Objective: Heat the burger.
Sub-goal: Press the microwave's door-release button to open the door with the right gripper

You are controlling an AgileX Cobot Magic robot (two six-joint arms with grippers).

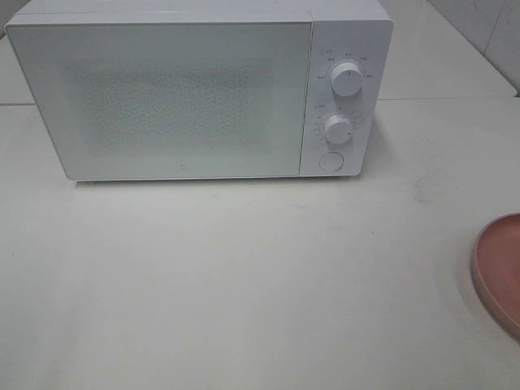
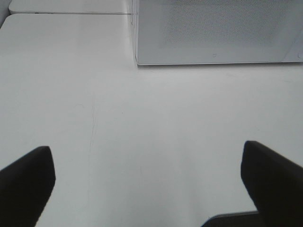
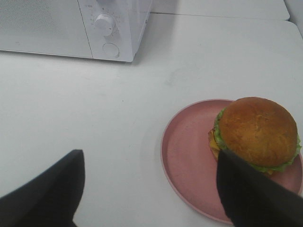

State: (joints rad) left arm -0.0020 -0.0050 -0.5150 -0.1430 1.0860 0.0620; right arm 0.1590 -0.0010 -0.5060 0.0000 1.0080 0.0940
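Most of the plate is cropped overhead, burger with it; left gripper and right gripper gape empty.

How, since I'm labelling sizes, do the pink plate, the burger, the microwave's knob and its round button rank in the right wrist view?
1. flat pink round plate, though partly cut off
2. brown-bunned burger
3. white microwave dial knob and white round button: these look alike, so they are left unranked. Both sit farther from the camera.
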